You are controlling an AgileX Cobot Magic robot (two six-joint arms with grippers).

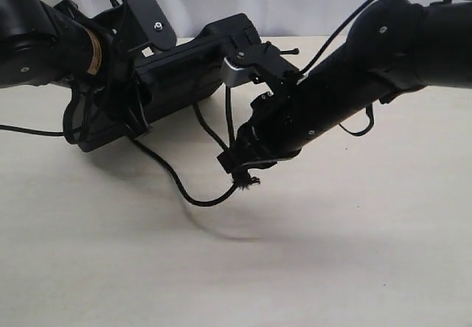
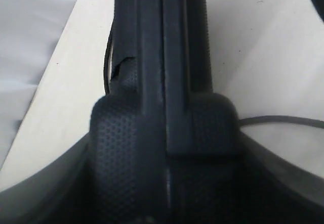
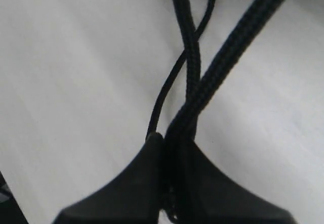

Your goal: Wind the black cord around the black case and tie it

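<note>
Exterior: case [image 1: 184,72], held at the far side of the table [image 1: 332,253], long axis running left to right, was clamped in the wide-set left gripper [image 1: 136,76]. The right gripper [image 1: 240,161] sat just below its right end, pinched shut on the cord [image 1: 173,176] beside the frayed knot [image 1: 247,182], strands leading back up to the case, so this arm was nearer for the tie. Left wrist: case edge filled the jaws (seam closed, contents unseen). Right wrist: cord strands ran out from the shut fingers [image 3: 126,183].

l gripper [image 2: 164,178] jaws wide, gripping; r gripper [image 3: 172,148] pinched tight, r arm [image 1: 346,83] angled down.
</note>
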